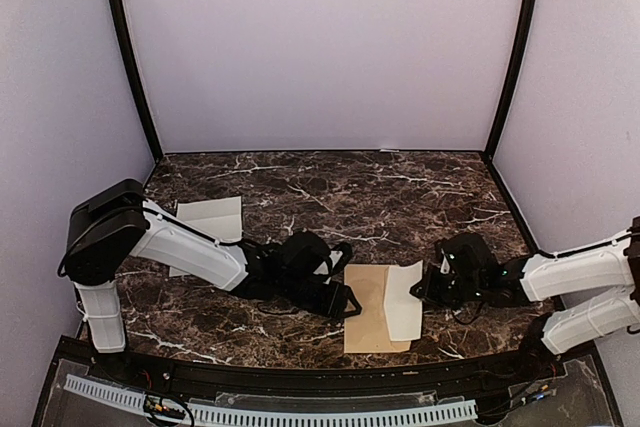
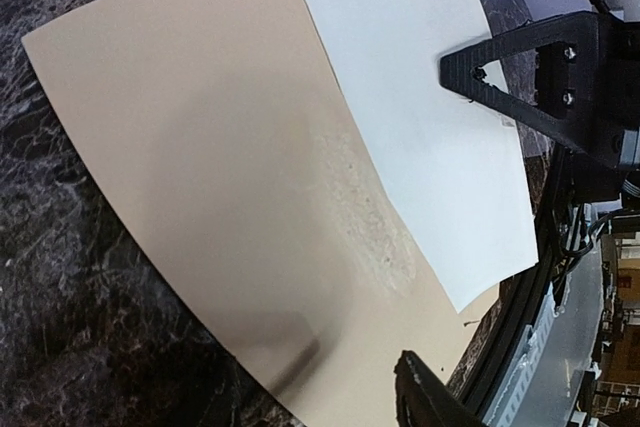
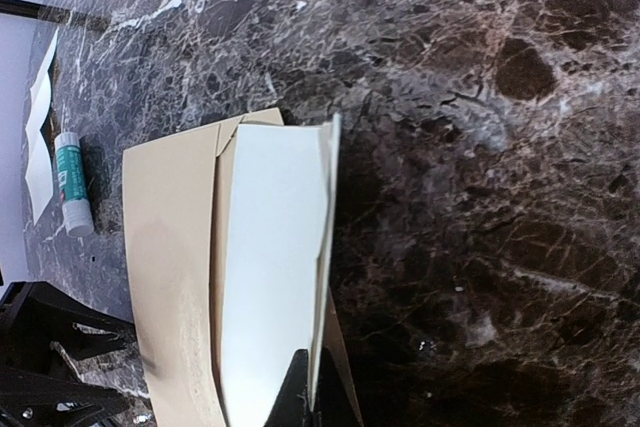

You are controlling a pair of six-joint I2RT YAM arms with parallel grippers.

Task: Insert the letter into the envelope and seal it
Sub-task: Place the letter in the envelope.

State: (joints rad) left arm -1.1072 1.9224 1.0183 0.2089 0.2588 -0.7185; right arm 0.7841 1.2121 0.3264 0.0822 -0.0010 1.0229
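**A:** Where is the letter [image 1: 404,299]?

**B:** It lies on the right part of the envelope [image 1: 366,309], white on tan, and its right side reaches past the envelope's right edge. That right side is lifted off the table [image 1: 400,187] and stands up like a thin wall in the right wrist view. I cannot tell whether any part of it is tucked inside.

**A:** And the envelope?

**B:** It lies flat on the dark marble table, close to the near edge and about midway between the two arms. Its long sides run near to far. In the left wrist view there is a pale, rough patch on the tan paper just beside the letter's left edge.

**A:** What is the right gripper [image 1: 422,287] doing?

**B:** It comes in from the right. Its fingers [image 3: 298,392] are pressed together, pinching the letter's raised right edge.

**A:** And the left gripper [image 1: 347,300]?

**B:** It is at the envelope's left edge, with its jaws spread and nothing between them. In its own camera both fingers show low, at the bottom edge of the picture. I cannot tell whether it touches the paper.

**A:** Is there anything else on the table?

**B:** A glue stick [image 3: 72,182] with a green label lies to the left of the envelope. Just beyond it, at the far left, lies a spare white sheet [image 1: 210,219], partly under the left arm in the top view.
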